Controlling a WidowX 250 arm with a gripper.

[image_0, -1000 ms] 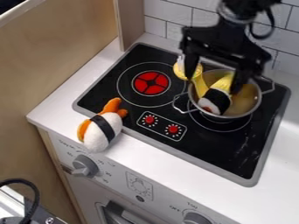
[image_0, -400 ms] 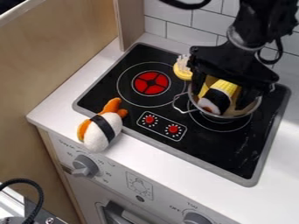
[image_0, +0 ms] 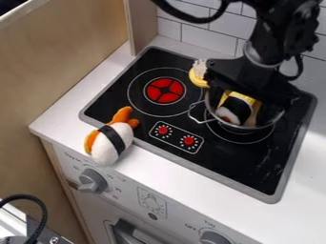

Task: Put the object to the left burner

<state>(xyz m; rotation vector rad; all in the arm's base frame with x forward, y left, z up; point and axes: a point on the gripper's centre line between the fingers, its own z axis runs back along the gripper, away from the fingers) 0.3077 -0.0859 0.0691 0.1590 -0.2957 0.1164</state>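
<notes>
Brought the gripper (image_0: 242, 105) lower over the pot (image_0: 242, 127)

Moved down and slightly toward the lower part of the frame since the earlier pictures, with the dark arm (image_0: 259, 57) slanting in from the upper right. Swung the arm's black cable (image_0: 186, 16) lower near the top edge as well. Held the gripper's two fingers wide apart, one toward the left side of the pot and one toward the right, reaching inside. Could not tell of any touch at the tips, hidden down there.

Left the yellow-topped plush (image_0: 233, 110) inside the pot, between those fingers, at right of centre in the frame. Showed a white end with an orange-brown middle, a black band and yellow above. Had not yet reached the left burner (image_0: 164, 90), marked red at its centre, left of the pot and above the middle of the frame.

Kept the pot on the right burner (image_0: 237, 142), with a wire handle (image_0: 196, 107) jutting left. Leaned a yellow brush (image_0: 198, 76), white bristles up, just beside the pot's upper left rim. Lay at left of centre, across the edge of the black cooktop (image_0: 245, 169) and onto the white counter (image_0: 159, 167): a second plush (image_0: 111, 142), white and orange with a black band. Sat below the left burner, on the cooktop: two red knobs (image_0: 164, 130).
</notes>
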